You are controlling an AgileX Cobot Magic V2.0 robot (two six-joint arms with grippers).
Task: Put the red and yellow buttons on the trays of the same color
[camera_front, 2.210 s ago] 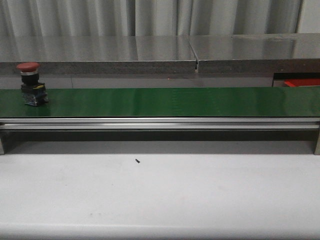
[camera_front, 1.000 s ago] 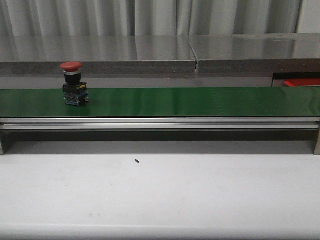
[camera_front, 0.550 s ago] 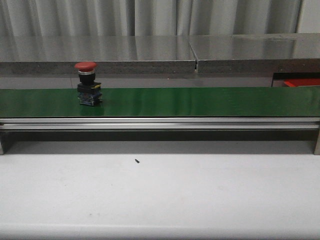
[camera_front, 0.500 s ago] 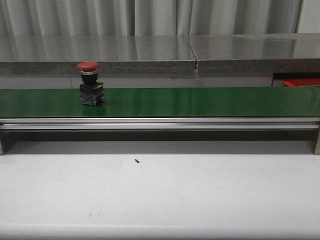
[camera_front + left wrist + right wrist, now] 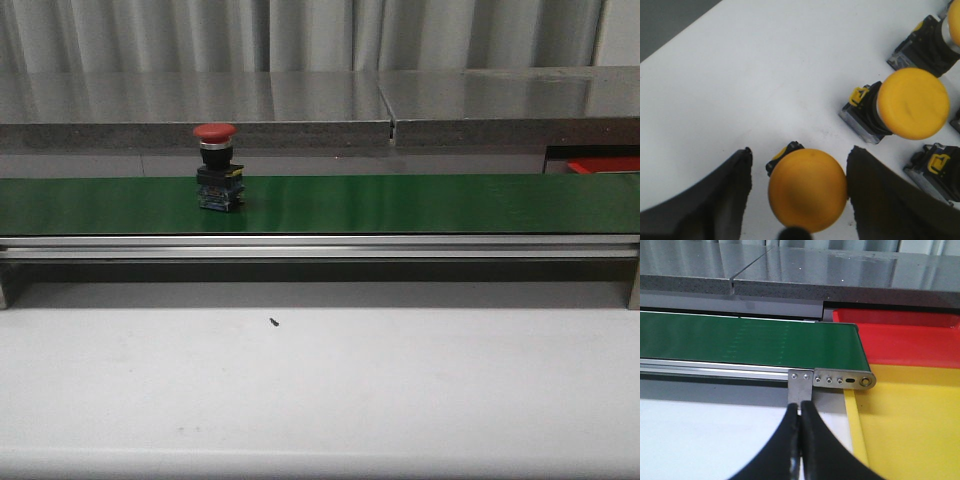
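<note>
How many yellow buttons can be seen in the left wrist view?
3. One yellow button sits between the open left fingers, a second lies beyond it, and a third is cut by the picture's edge. More may lie outside the view.

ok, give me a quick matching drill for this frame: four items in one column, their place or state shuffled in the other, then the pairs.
Items:
1. red button
2. right gripper
3. left gripper
4. red tray

Place or state:
A. open, fingers either side of a yellow button
B. standing upright on the green conveyor belt
C. past the belt's end, behind the yellow tray
D. shut, holding nothing, in front of the belt's end

Pairs: 1-B, 2-D, 3-A, 4-C
</note>
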